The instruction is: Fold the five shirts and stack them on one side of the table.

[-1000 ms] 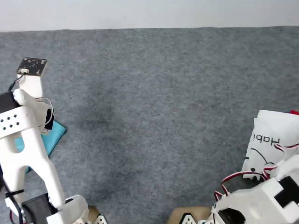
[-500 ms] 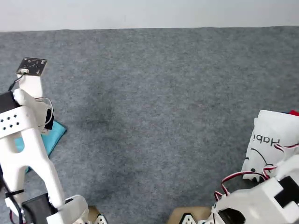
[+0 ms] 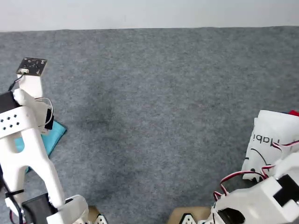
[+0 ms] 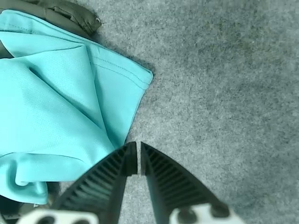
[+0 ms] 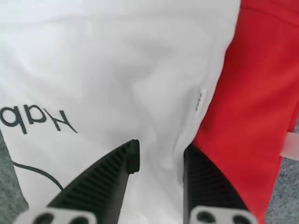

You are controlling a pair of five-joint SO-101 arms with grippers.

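Motion from up high is tiny: the right arm [image 3: 261,200] has shifted a little by the white shirt [image 3: 273,140], the left arm [image 3: 28,140] has stayed put by the blue-green shirt [image 3: 55,133], and no shirt has moved on the grey table [image 3: 163,93]. From the left wrist, the left gripper [image 4: 138,156] is pinched closed on nothing, just beside the bunched blue-green shirt, with a dark shirt [image 4: 70,14] peeking out under it. From the right wrist, the right gripper [image 5: 161,156] is partly open over the white shirt, next to the red shirt [image 5: 247,102], so I think a grab comes next and folding has hardly begun.
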